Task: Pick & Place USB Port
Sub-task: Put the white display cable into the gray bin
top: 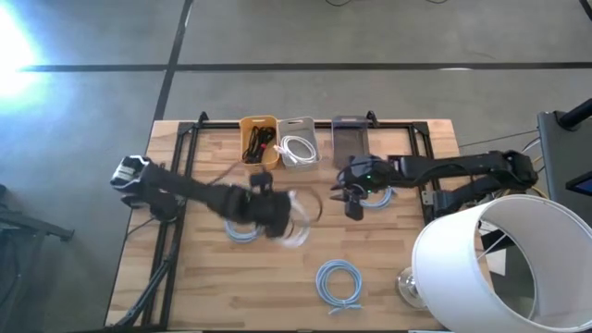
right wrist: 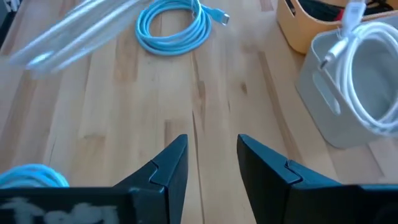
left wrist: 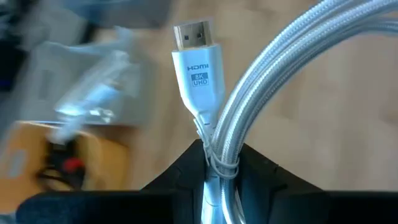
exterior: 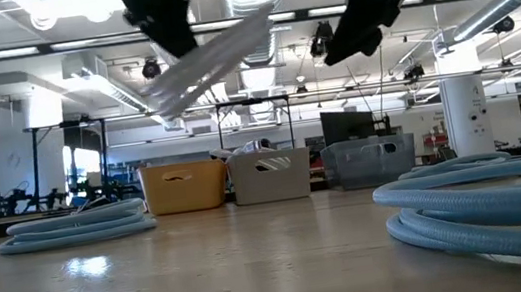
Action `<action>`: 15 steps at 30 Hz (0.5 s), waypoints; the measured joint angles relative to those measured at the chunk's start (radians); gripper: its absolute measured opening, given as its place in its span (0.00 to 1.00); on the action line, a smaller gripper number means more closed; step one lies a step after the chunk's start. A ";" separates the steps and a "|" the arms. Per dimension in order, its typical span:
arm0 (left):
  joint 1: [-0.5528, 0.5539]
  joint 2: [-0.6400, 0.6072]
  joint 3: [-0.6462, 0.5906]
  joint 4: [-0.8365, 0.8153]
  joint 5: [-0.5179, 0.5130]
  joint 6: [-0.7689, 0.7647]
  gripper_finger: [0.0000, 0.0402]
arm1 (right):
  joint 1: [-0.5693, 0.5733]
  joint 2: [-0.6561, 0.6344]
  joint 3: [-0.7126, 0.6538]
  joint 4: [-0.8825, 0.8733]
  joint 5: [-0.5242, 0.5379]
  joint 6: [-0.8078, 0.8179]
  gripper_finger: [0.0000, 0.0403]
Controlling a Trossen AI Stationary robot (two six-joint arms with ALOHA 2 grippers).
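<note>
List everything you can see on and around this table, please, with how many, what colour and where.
Bins: three along the far edge; yellow bin, grey bin, clear bin.
Blue cable coils: three; one near the front, one under the left arm, one under the right arm.
White cable: one, HDMI plug, held above the table.
White cords: one bundle, in the grey bin.
Lamp shade: one, white, front right corner.
Table: one, light wood.
Left claw: dark, shut on the white cable.
Right claw: dark, open, empty, near the bins.

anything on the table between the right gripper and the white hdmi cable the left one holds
No: in the high view only bare wood separates the right gripper from the white HDMI cable, which is clamped in the left gripper. The right wrist view shows the same empty planks.
</note>
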 joint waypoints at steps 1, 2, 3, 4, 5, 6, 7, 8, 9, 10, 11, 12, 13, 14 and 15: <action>0.038 0.000 0.014 0.003 -0.005 0.025 0.19 | 0.000 -0.017 -0.017 0.002 0.000 0.000 0.33; 0.079 0.000 0.029 0.011 -0.007 0.040 0.19 | 0.000 -0.034 -0.038 0.013 0.000 0.000 0.33; 0.122 0.000 0.042 0.024 -0.008 0.044 0.19 | 0.000 -0.048 -0.062 0.027 0.000 0.000 0.33; 0.164 0.000 0.055 0.034 -0.006 0.045 0.19 | 0.000 -0.061 -0.088 0.047 0.000 0.001 0.33; 0.215 0.000 0.070 0.039 0.006 0.046 0.19 | 0.000 -0.072 -0.113 0.071 0.000 0.001 0.34; 0.264 0.000 0.083 0.042 0.026 0.049 0.19 | 0.000 -0.081 -0.132 0.091 0.000 0.000 0.34; 0.316 0.000 0.093 0.049 0.051 0.054 0.19 | -0.001 -0.092 -0.149 0.100 0.000 0.000 0.34; 0.369 0.000 0.100 0.063 0.084 0.055 0.19 | -0.002 -0.101 -0.160 0.101 0.000 0.001 0.34; 0.421 0.000 0.105 0.081 0.128 0.054 0.19 | -0.003 -0.109 -0.166 0.099 0.000 0.003 0.34; 0.475 0.004 0.110 0.095 0.181 0.051 0.19 | -0.003 -0.115 -0.170 0.096 0.000 0.003 0.34; 0.529 0.009 0.114 0.115 0.239 0.051 0.19 | -0.003 -0.121 -0.171 0.096 0.000 0.003 0.33; 0.582 0.017 0.114 0.140 0.301 0.050 0.19 | -0.003 -0.126 -0.171 0.098 0.000 0.003 0.33; 0.627 0.028 0.110 0.169 0.357 0.049 0.19 | -0.003 -0.132 -0.171 0.103 0.000 0.003 0.33; 0.669 0.042 0.105 0.198 0.403 0.046 0.19 | -0.003 -0.138 -0.171 0.105 0.000 0.003 0.32; 0.707 0.057 0.097 0.219 0.440 0.046 0.19 | -0.003 -0.142 -0.170 0.106 0.000 0.003 0.32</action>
